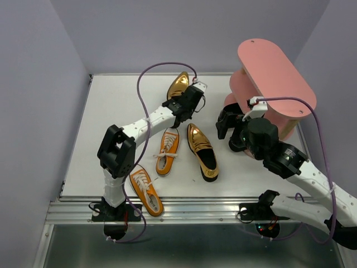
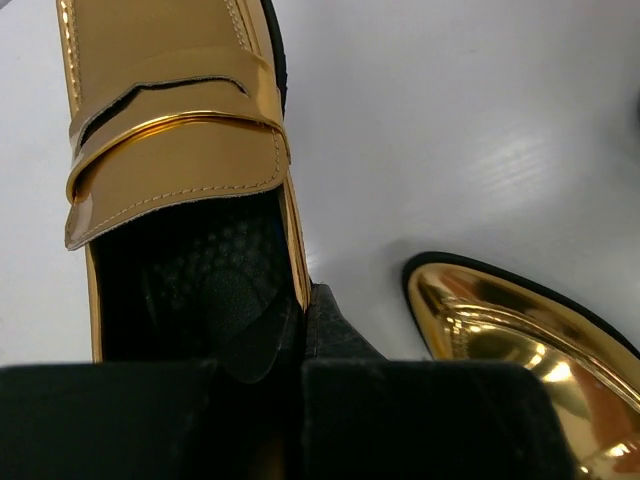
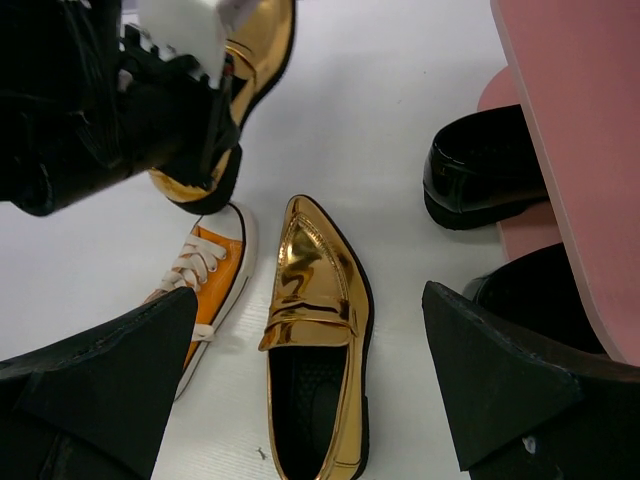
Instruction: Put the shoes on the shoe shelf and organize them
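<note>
My left gripper [image 1: 189,105] is shut on the side wall of a gold loafer [image 1: 179,85] at the back middle, with one finger inside the shoe [image 2: 170,130] and one outside. The shoe is lifted off the table. The second gold loafer [image 1: 202,152] lies mid-table, and its toe shows in the left wrist view [image 2: 520,330]. My right gripper [image 1: 227,125] is open and empty above that loafer [image 3: 315,330]. Two orange sneakers [image 1: 167,151] [image 1: 146,191] lie to the left. Two black shoes [image 3: 480,175] [image 3: 530,290] sit at the foot of the pink shelf [image 1: 276,78].
The shelf's top board [image 3: 570,120] is beside the right gripper. Grey walls close in the white table [image 1: 117,111] at the back and sides. A metal rail [image 1: 184,209] runs along the near edge. Purple cables loop over both arms.
</note>
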Robot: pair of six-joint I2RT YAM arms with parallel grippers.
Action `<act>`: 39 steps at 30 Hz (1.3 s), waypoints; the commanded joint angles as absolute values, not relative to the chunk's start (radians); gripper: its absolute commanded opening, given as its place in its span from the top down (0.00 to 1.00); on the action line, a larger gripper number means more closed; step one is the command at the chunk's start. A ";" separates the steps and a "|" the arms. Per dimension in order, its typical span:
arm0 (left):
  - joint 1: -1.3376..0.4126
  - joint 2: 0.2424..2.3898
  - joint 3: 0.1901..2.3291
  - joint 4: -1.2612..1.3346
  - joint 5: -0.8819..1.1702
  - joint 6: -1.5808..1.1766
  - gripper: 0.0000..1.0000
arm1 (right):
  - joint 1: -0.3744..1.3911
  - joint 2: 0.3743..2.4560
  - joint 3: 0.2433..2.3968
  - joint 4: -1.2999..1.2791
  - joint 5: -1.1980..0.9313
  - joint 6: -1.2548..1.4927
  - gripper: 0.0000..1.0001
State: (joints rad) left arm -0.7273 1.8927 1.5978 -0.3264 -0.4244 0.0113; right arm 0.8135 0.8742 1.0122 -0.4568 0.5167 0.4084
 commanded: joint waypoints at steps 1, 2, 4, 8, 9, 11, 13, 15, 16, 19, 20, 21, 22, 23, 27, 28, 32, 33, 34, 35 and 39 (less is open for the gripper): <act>-0.753 1.853 1.690 -0.261 -0.368 0.164 1.00 | 0.822 0.845 1.005 -0.437 0.555 0.414 0.00; -0.753 1.852 1.689 -0.258 -0.358 0.169 1.00 | 0.822 0.844 1.006 -0.439 0.557 0.414 0.00; -0.753 1.844 1.684 -0.249 -0.331 0.186 1.00 | 0.822 0.841 1.008 -0.445 0.563 0.414 0.00; -0.749 1.821 1.640 -0.190 -0.287 0.259 1.00 | 0.822 0.836 1.006 -0.446 0.566 0.413 0.00; -0.746 1.819 1.632 -0.189 -0.267 0.293 1.00 | 0.822 0.836 1.006 -0.446 0.566 0.414 0.00; -0.727 1.830 1.641 -0.196 -0.206 0.337 1.00 | 0.822 0.838 1.008 -0.446 0.563 0.416 0.00; -0.715 1.847 1.649 -0.204 -0.158 0.394 1.00 | 0.822 0.838 1.009 -0.451 0.561 0.416 0.00; -0.706 1.871 1.661 -0.213 -0.173 0.414 1.00 | 0.822 0.835 1.012 -0.453 0.565 0.419 0.00; -0.706 1.878 1.669 -0.221 -0.179 0.422 1.00 | 0.822 0.833 1.012 -0.454 0.566 0.419 0.00; -0.680 1.910 1.718 -0.253 -0.134 0.413 1.00 | 0.822 0.830 1.014 -0.457 0.571 0.420 0.00; -0.670 1.917 1.732 -0.267 -0.114 0.416 1.00 | 0.822 0.830 1.014 -0.459 0.571 0.420 0.00; -0.658 1.930 1.747 -0.265 -0.091 0.416 1.00 | 0.822 0.830 1.014 -0.459 0.571 0.420 0.00; -0.654 1.936 1.753 -0.261 -0.074 0.420 1.00 | 0.822 0.828 1.015 -0.460 0.571 0.420 0.00; -0.650 1.939 1.756 -0.249 -0.058 0.437 1.00 | 0.822 0.830 1.015 -0.460 0.569 0.420 0.00; -0.631 1.992 1.778 -0.224 0.053 0.462 1.00 | 0.822 0.828 1.017 -0.466 0.572 0.419 0.00; -0.620 2.006 1.792 -0.233 0.075 0.463 1.00 | 0.822 0.827 1.017 -0.466 0.575 0.419 0.00; -0.594 2.088 1.861 -0.256 0.113 0.445 1.00 | 0.822 0.822 1.020 -0.479 0.583 0.420 0.00; -0.591 2.117 1.885 -0.268 0.115 0.442 1.00 | 0.822 0.821 1.020 -0.480 0.583 0.420 0.00; -0.588 2.135 1.899 -0.276 0.101 0.437 1.00 | 0.822 0.821 1.023 -0.485 0.584 0.420 0.00; -0.588 2.149 1.916 -0.287 0.094 0.431 1.00 | 0.822 0.819 1.025 -0.488 0.586 0.420 0.00; -0.583 2.217 2.016 -0.376 0.087 0.405 1.00 | 0.822 0.822 1.028 -0.495 0.594 0.419 0.00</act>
State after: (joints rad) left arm -0.5900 2.2368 1.8954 -0.3782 0.0879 0.4049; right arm 0.8135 0.8387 1.0119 -0.4938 0.5587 0.4160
